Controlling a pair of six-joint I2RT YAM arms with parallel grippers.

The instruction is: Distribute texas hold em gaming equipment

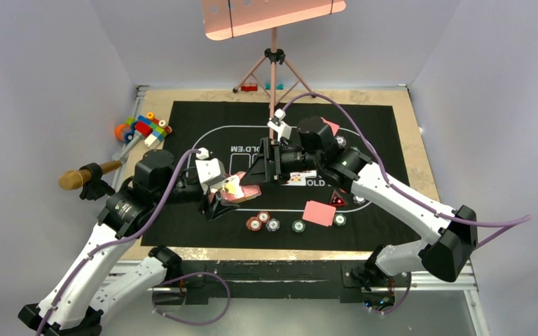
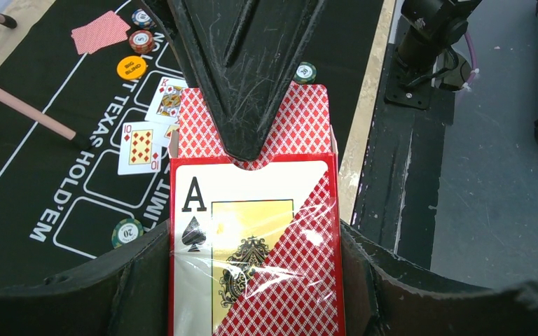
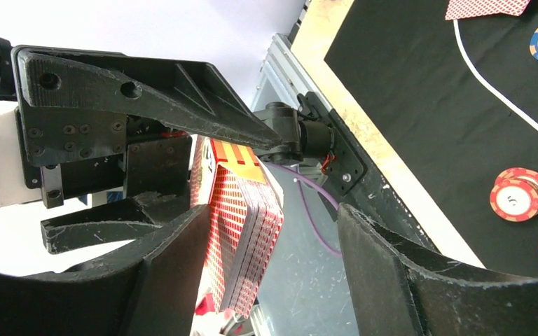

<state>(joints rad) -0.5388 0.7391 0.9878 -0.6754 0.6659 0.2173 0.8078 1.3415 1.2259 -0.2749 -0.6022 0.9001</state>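
Black printed mat [image 1: 203, 119] spreads under both my arms in the top view, with poker chips [image 1: 263, 222] and a face-down card [image 1: 319, 213] lying near its front edge. Above them my left gripper [image 1: 221, 203] holds the card box [image 1: 232, 187] in the air, and my right gripper [image 1: 252, 173] meets it from the far side. From the left wrist, my left fingers are pressed on the box's sides, the red-backed deck [image 2: 196, 129] pokes out of its open top, and one right finger [image 2: 242, 70] lies across the deck's back. From the right wrist, my right fingers stand spread either side of the deck, with a gap showing on one side. Closing off-centre could pinch several cards instead of one, or drag the box from my left grip. Pulling at an angle may fan loose cards onto the chips below.
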